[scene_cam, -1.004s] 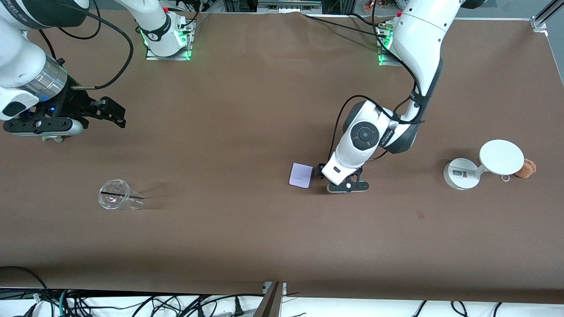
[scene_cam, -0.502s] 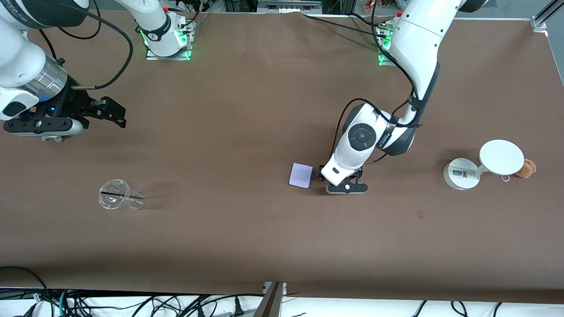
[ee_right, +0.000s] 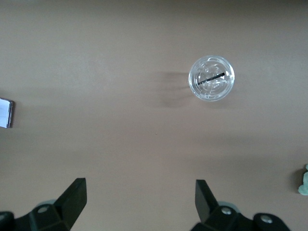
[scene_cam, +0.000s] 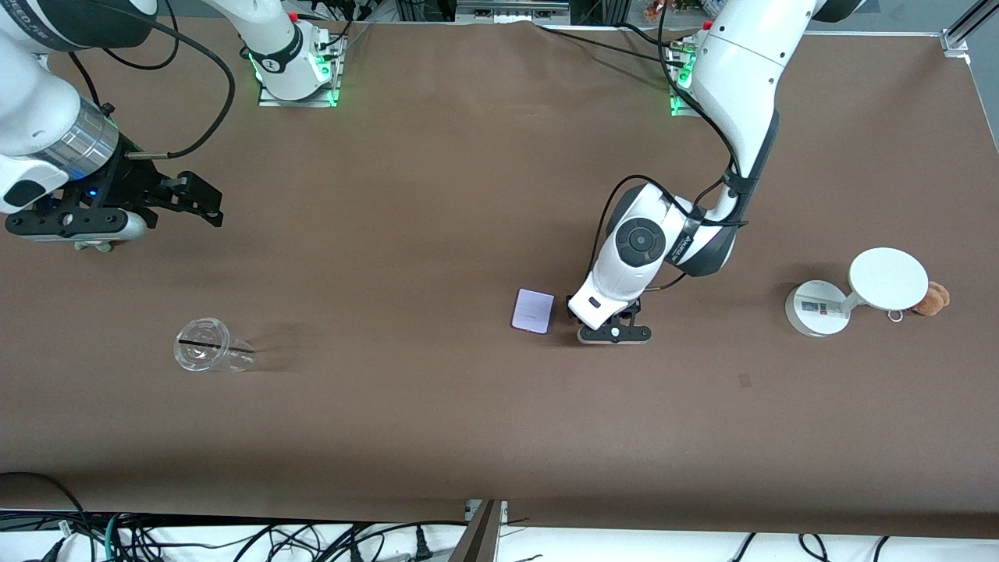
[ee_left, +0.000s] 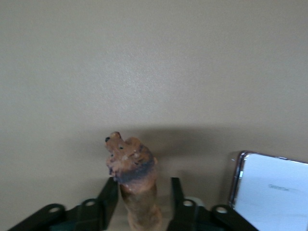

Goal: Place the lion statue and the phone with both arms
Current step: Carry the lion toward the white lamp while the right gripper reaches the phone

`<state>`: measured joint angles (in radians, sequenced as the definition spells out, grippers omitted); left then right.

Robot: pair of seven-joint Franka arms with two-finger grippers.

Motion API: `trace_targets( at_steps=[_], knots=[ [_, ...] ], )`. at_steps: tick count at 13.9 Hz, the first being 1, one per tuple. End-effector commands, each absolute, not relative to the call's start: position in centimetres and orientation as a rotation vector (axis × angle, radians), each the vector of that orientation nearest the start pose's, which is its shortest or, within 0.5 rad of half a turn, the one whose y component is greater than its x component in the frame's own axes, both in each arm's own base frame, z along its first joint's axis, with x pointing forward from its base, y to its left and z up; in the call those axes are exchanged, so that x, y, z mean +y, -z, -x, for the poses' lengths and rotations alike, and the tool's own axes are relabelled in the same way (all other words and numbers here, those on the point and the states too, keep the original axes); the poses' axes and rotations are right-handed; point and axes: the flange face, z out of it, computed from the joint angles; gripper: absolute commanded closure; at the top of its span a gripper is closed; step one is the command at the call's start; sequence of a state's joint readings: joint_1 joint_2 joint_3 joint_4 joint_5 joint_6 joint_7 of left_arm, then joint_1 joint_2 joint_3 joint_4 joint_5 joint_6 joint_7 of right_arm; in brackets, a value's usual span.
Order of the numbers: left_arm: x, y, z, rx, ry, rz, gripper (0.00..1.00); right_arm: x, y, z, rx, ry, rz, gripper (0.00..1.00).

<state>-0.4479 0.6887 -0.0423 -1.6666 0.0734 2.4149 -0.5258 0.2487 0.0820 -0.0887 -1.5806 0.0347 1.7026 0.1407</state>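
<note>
1. Two arms are on my screens; the left gripper sits low at the middle of the brown worktop, just beside the phone.
2. On the left wrist feed I see the lion statue standing between that gripper's two fingers. They flank it closely, but I cannot tell whether they actually press on it.
3. I cannot see the statue on the front feed, where the left arm's wrist covers it.
4. I see the phone lying flat, face down, its pale lavender slab on the right arm's side of the left gripper and apart from it.
5. On the right arm's end of the worktop, the right gripper hangs in the air with its fingers spread wide and nothing between them. That arm waits.
6. I spot a clear plastic cup near that end, nearer to the front camera than the right gripper.
7. Toward the left arm's end I see a white stand with a round disc, and an orange-brown plush toy touching the disc's edge.
</note>
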Motion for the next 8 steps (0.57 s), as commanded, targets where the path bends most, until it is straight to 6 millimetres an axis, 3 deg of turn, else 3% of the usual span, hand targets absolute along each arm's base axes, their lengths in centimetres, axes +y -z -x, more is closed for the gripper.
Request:
trace_targets(
  at_steps=[1,3,8],
  knots=[
    [-32.0,-21.1,-60.8,0.042,0.120,3.111,1.00,9.7,-59.2,-58.3,-0.016,0.067,3.088,0.00],
    [-31.0,-23.2,-60.9,0.009,0.070,3.088,1.00,9.7,-59.2,-58.3,-0.016,0.067,3.088,0.00],
    [-24.1,-27.8,-64.1,-0.113,0.117,3.089,1.00,9.7,-59.2,-58.3,-0.016,0.067,3.088,0.00]
  ],
)
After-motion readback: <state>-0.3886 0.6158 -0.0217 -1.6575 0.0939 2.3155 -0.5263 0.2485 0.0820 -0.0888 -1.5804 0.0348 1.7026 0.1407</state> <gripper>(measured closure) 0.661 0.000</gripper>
